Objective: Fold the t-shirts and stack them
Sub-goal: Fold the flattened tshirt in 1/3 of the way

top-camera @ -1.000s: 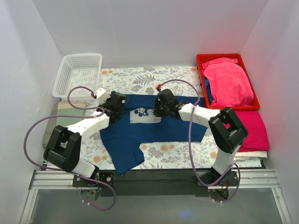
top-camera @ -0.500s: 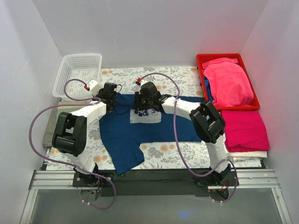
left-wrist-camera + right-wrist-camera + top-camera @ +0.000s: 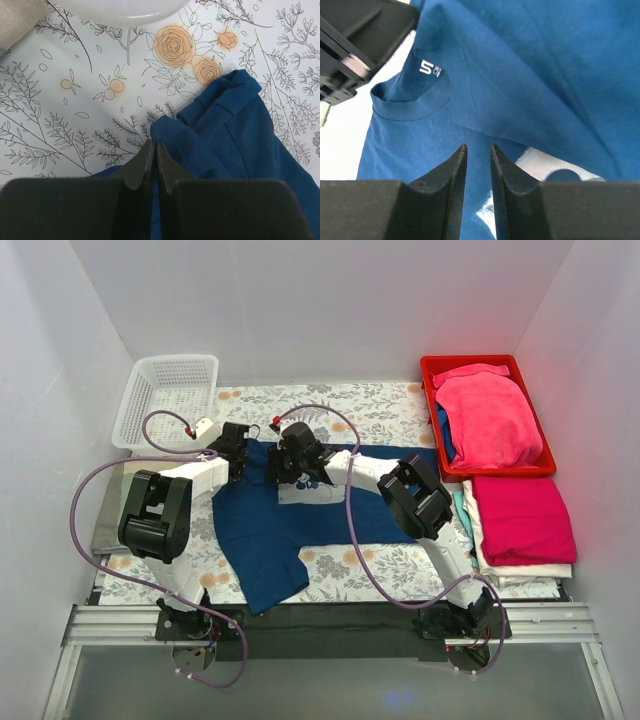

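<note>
Navy t-shirt (image 3: 270,540) lies spread on floral cloth (image 3: 380,405), mid-table, print up. My left claw (image 3: 152,149) is pressed together at shirt's bunched far-left edge — cannot tell if cloth is caught. My right claw (image 3: 478,148) is slightly parted, nothing between, just over collar (image 3: 410,107) near size tag (image 3: 429,68). Folded magenta t-shirts (image 3: 522,520) stacked at right — well apart.

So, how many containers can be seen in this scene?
2: a white basket at the far left corner, and a red bin at the far right holding a pink shirt. None seems hidden.
</note>
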